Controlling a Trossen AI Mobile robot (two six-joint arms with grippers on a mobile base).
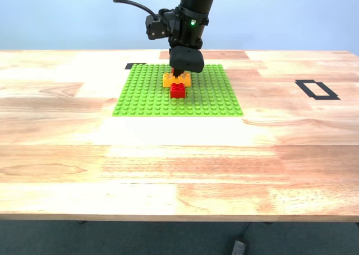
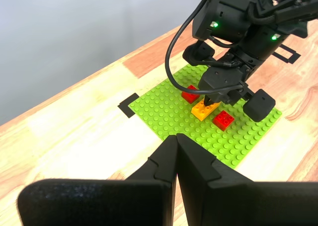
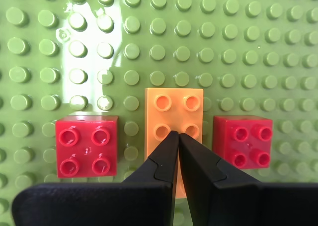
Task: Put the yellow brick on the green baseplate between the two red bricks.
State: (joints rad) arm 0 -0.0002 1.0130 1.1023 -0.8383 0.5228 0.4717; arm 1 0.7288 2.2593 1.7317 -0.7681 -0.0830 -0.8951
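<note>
The yellow brick [image 3: 174, 107] lies on the green baseplate [image 3: 248, 47] between the two red bricks [image 3: 87, 146] [image 3: 243, 140], with a narrow gap on each side. My second gripper [image 3: 178, 133] is shut, its tips together right over the yellow brick's studs. In the exterior view this gripper [image 1: 178, 71] hangs over the yellow brick [image 1: 168, 80]; one red brick [image 1: 178, 90] shows in front, and the other is hidden. My first gripper [image 2: 176, 135] is shut and empty, well away from the baseplate [image 2: 164, 112]; from there I see the yellow brick [image 2: 202, 110] and both red bricks [image 2: 189, 94] [image 2: 223, 119].
The baseplate [image 1: 146, 95] lies at the far middle of a wooden table [image 1: 179, 171]. A black tape rectangle [image 1: 317, 89] is on the exterior view's right. A black tape corner [image 1: 134, 66] sits by the plate's far left corner.
</note>
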